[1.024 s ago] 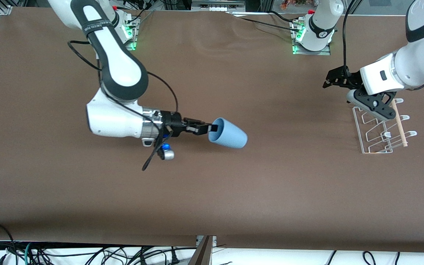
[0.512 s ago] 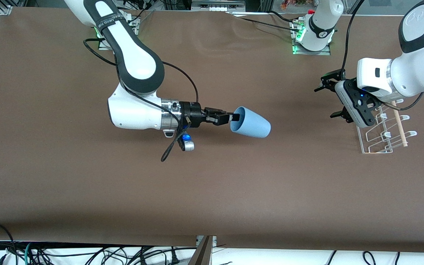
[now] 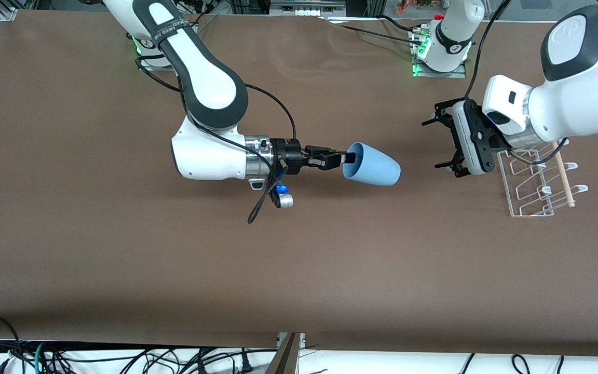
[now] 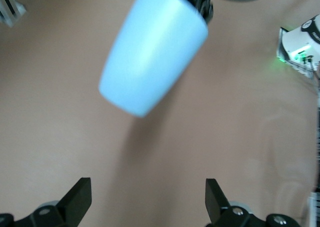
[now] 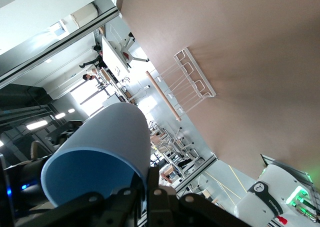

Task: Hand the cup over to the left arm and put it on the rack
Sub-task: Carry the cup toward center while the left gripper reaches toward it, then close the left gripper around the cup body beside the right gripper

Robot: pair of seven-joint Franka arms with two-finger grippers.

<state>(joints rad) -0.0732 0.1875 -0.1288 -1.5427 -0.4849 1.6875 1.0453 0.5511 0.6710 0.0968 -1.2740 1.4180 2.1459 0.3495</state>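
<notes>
- Over the middle of the worktop (image 3: pixel 122 270), the right tool (image 3: pixel 344 158) is clamped on the cup's rim, one finger inside the mouth.
- At three o'clock from the cup, the left tool (image 3: pixel 442 143) hovers with its fingers apart, facing the cup's closed end, near but not touching.
- At the worktop's left-arm end stands the rack (image 3: pixel 535 182), under the left arm's wrist.
- Smallest, the cup (image 3: pixel 374 164) hangs on its side; it looks light, stiff, smooth plastic, so I judge its tapered wall, near the base, the best hold.
</notes>
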